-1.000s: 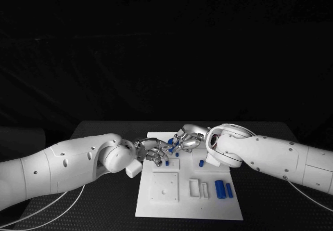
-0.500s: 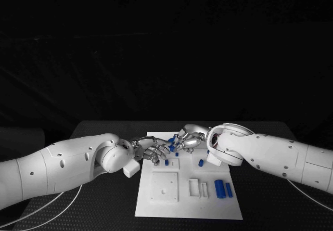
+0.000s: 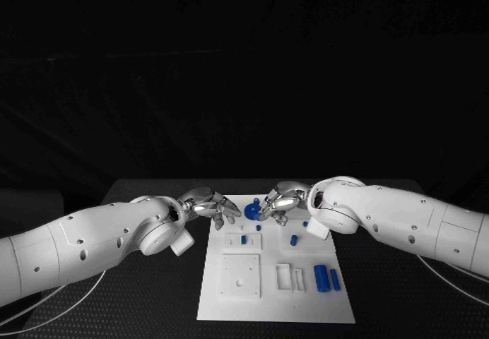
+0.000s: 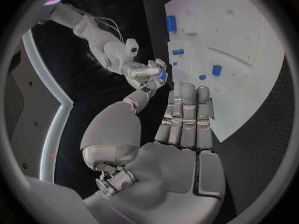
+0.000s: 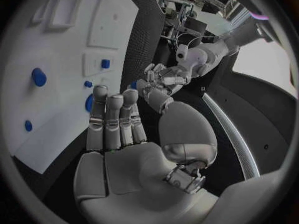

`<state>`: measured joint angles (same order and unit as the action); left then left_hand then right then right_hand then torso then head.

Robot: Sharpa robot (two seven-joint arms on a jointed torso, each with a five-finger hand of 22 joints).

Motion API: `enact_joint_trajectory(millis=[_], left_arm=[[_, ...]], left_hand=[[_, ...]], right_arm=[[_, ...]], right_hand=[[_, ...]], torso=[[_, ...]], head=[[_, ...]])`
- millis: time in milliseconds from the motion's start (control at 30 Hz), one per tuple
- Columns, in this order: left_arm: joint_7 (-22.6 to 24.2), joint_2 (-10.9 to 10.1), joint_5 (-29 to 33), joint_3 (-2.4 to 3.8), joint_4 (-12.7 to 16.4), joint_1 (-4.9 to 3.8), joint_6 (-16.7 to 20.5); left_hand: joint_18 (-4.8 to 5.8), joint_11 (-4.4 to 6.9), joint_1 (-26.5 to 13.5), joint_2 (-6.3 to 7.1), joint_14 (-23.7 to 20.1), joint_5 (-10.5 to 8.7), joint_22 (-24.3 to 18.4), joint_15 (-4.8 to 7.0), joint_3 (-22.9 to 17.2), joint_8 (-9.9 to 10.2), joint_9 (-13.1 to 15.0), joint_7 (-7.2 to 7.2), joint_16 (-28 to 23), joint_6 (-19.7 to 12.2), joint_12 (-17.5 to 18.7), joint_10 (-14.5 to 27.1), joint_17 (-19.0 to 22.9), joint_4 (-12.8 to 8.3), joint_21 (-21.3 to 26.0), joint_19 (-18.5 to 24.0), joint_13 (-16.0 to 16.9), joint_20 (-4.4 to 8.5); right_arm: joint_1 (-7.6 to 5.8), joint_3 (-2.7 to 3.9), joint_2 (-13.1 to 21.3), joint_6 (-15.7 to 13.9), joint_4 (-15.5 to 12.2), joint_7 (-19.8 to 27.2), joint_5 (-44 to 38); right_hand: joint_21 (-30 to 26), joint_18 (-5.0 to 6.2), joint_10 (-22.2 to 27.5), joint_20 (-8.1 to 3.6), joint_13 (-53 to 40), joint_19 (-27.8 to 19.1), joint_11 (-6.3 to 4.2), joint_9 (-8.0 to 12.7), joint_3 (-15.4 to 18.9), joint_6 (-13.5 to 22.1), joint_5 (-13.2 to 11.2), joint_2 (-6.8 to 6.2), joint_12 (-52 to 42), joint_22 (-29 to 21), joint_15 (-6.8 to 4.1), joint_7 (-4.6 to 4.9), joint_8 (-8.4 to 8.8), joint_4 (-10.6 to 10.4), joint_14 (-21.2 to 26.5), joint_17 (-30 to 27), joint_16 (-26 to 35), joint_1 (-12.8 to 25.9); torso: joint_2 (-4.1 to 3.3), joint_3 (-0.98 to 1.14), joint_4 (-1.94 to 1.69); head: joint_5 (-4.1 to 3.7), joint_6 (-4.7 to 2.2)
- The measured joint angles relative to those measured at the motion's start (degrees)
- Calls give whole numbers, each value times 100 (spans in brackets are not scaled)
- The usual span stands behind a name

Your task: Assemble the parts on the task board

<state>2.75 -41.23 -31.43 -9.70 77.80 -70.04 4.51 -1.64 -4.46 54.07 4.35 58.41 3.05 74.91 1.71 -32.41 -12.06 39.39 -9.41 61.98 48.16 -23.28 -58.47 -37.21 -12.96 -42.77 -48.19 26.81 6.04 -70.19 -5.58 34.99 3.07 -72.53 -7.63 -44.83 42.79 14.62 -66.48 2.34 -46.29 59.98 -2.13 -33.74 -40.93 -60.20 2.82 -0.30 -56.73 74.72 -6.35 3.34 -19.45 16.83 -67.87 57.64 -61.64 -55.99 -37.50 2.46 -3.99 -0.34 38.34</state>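
Note:
The white task board [image 3: 240,305] lies in the middle of the table, also seen in the wrist views [image 4: 249,40] [image 5: 53,109]. My right hand [image 3: 280,201] hovers over the board's far edge and pinches a small blue part [image 3: 253,210] [image 4: 162,75] at its fingertips. My left hand [image 3: 209,205] hangs just left of that part, fingers stretched out and apart, holding nothing [image 4: 184,124]. Two blue cylinders [image 3: 328,277] lie side by side at the board's right. Small blue pegs [image 3: 295,240] [image 3: 258,227] stand near the board's middle.
White blocks [image 3: 292,275] stand on the board beside a square plate [image 3: 242,274]. A white cable [image 3: 71,307] trails over the table under my left arm. Black table surface runs on both sides of the board.
My left hand has pulled away from the right hand, back and to the left, and its fingers have spread. The right hand has shifted slightly with the blue part.

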Motion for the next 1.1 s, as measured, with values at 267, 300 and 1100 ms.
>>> enact_joint_trajectory(millis=[267,300,1100], left_arm=[[447,83,-1349,8,51,-2,-342],[463,87,-1411,8,51,-2,-395],[371,102,-1080,-3,77,2,-992]], left_hand=[[1,-33,-234,471,-79,0,-1,-58,464,0,-147,16,-137,-7,159,-95,74,8,96,141,-234,-40],[1,-23,-299,499,-79,0,-1,-58,503,1,-162,17,-137,-4,160,-125,74,47,114,141,-252,-40],[-81,100,-1070,-538,59,0,2,53,866,-25,-426,13,-26,118,225,-572,-59,1046,139,86,-490,-32]], right_arm=[[-43,1,-117,657,106,-88,391],[-46,1,-124,709,109,-93,414],[-55,2,-76,1032,33,-98,493]], right_hand=[[0,0,0,0,-15,0,0,0,44,8,0,34,0,-1,-2,8,17,-1,3,3,0,-31],[0,0,0,0,-15,0,0,0,54,8,0,39,0,-1,-8,8,19,9,10,3,0,-35],[0,0,1,0,-34,0,0,0,85,21,-16,60,0,-2,-6,21,-2,10,36,13,1,-13]], torso=[[0,0,-3],[0,-1,-3],[-1,13,4]], head=[[-14,-5],[-14,-4],[13,46]])
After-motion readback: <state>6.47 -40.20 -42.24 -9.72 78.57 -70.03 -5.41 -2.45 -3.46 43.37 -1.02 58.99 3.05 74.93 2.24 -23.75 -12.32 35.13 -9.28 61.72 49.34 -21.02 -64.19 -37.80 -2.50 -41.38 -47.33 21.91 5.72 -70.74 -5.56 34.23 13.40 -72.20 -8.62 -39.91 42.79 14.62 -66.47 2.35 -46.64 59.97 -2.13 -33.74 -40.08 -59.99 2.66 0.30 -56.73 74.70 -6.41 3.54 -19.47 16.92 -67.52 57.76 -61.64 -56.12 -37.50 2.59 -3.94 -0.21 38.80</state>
